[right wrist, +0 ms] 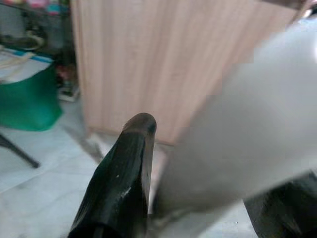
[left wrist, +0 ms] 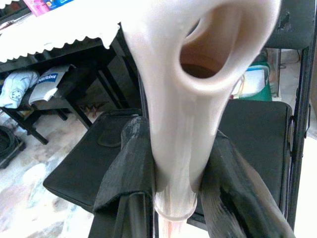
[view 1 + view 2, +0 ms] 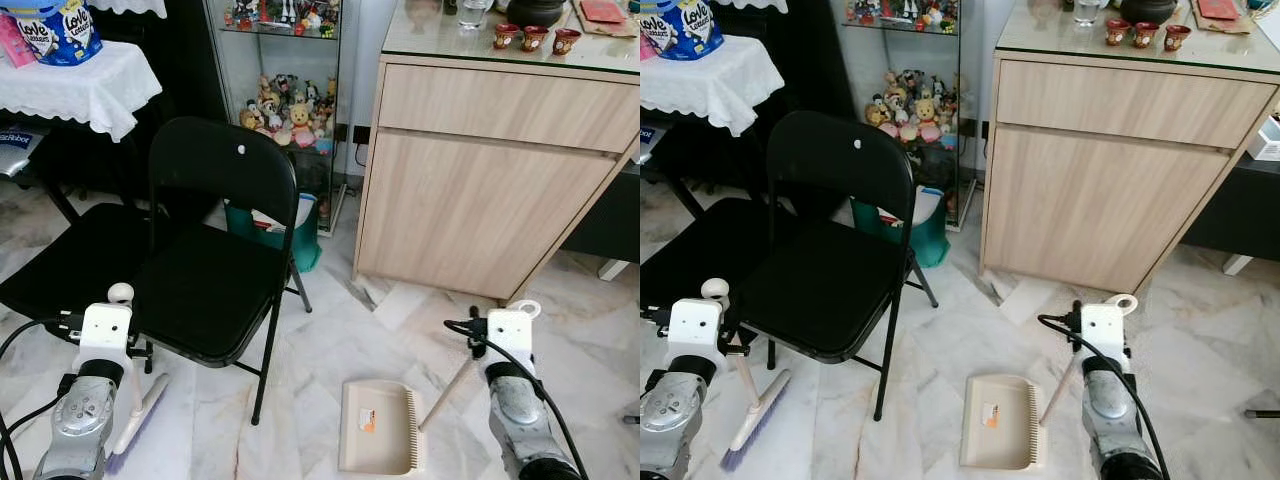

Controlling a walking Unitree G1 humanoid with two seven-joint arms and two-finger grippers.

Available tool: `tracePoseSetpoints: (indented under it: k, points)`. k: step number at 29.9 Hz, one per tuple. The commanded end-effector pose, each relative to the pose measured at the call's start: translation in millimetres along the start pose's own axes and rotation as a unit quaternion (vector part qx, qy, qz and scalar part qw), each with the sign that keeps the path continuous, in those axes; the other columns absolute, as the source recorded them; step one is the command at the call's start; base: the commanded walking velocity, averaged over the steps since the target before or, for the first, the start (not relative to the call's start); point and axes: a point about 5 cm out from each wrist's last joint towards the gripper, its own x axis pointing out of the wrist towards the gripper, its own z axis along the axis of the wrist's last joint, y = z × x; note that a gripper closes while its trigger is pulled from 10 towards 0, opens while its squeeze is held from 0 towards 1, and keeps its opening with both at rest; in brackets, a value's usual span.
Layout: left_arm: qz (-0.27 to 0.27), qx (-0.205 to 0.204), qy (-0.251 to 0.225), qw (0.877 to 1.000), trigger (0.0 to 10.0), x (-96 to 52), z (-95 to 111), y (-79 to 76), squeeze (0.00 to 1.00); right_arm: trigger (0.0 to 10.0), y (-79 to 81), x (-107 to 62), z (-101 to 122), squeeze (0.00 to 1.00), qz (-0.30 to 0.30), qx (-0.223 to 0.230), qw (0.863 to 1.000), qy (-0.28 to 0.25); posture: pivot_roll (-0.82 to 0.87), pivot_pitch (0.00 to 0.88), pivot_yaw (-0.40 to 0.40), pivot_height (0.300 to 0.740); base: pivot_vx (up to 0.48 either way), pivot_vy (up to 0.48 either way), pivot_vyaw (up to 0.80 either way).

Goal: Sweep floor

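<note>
Currently the robot is standing on the marble floor (image 3: 330, 350) with a tool in each gripper, and the sweep itself is judged not yet begun, since no debris can be made out on the tiles. Its left gripper (image 2: 171, 191) is clamped on the pale handle of the brush (image 3: 752, 420), both black fingers (image 2: 126, 173) pressing the shaft just below its hanging loop; the brush head is resting on the floor beside the front leg of the black folding chair (image 3: 205, 260), bristles down. Its right gripper (image 1: 198, 198) is closing around the handle of the dustpan (image 3: 378, 425), the near finger lying against the blurred pale shaft; the pan is lying flat on the floor between the chair and the wooden cabinet (image 3: 490, 190), its toothed edge turned toward the right arm. A green bin (image 3: 285, 235) is standing behind the chair, at the foot of a glass display shelf (image 3: 290, 110). The step in hand is judged to be positioning: both tools are held and grounded but well apart. The next move is calling for the brush to be drawn across the open floor toward the pan's mouth, clear of the chair legs, while the pan is kept pressed flat so that dust is not slipping beneath its lip.
</note>
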Motion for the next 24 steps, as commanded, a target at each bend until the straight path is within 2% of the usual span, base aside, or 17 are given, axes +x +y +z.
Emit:
tracePoseSetpoints:
  k: [1, 2, 3, 4, 11, 12, 16, 20, 24]
  points:
    - [0.004, 0.003, -0.013, 1.0, 10.0, 2.4, 4.9, 3.5, 0.0, 10.0, -5.2, -1.2, -0.2, 0.0, -0.01, 0.005, 1.0, -0.006, 0.0, 0.094, 0.036, 0.74, 0.0, 0.0, 0.0]
    - [0.004, 0.003, -0.013, 1.0, 10.0, 2.5, 4.9, 3.5, 0.0, 10.0, -5.0, -1.2, -0.1, 0.0, -0.01, 0.005, 1.0, -0.006, 0.0, 0.094, 0.036, 0.74, 0.0, 0.0, 0.0]
    - [0.004, 0.003, -0.013, 1.0, 10.0, 2.6, 5.0, 3.4, 0.0, 10.0, -5.2, -1.3, -0.3, 0.78, -0.01, 0.016, 1.0, -0.005, 0.0, 0.093, 0.036, 0.74, 0.0, 0.0, 0.0]
    - [0.004, 0.003, -0.013, 1.0, 10.0, 2.7, 5.0, 3.3, 0.0, 10.0, -5.5, -1.4, -0.3, 1.0, -0.012, 0.019, 1.0, -0.006, 0.0, 0.093, 0.036, 0.74, 0.0, 0.0, 0.0]
    - [0.004, 0.003, -0.014, 1.0, 10.0, 3.6, 5.9, 2.7, 0.0, 10.0, -1.6, -1.0, 0.6, 1.0, -0.006, 0.021, 1.0, -0.006, 0.0, 0.09, 0.036, 0.74, 0.0, 0.0, 0.0]
    - [0.005, 0.003, -0.014, 1.0, 10.0, 3.6, 6.0, 3.0, 0.0, 10.0, -0.2, -0.9, 0.8, 0.0, -0.002, 0.022, 1.0, -0.006, 0.0, 0.09, 0.036, 0.74, 0.0, 0.0, 0.0]
    - [0.005, 0.004, -0.014, 1.0, 10.0, 3.5, 5.9, 3.6, 0.0, 10.0, 2.0, -1.2, 0.7, 0.0, 0.004, 0.023, 1.0, -0.006, 0.01, 0.084, 0.034, 0.74, 0.0, 0.0, 0.0]
    - [0.007, 0.004, -0.015, 1.0, 10.0, 2.8, 5.7, 4.0, 0.0, 10.0, 14.7, -3.0, 0.4, 0.0, 0.053, 0.04, 0.998, -0.004, 0.01, 0.08, 0.032, 0.74, 0.0, 0.0, 0.0]
    - [0.007, 0.004, -0.015, 1.0, 10.0, 3.0, 5.8, 4.2, 0.0, 10.0, 16.4, -3.0, 1.1, 0.0, 0.06, 0.041, 0.997, -0.006, 0.01, 0.08, 0.032, 0.74, 0.0, 0.0, 0.0]
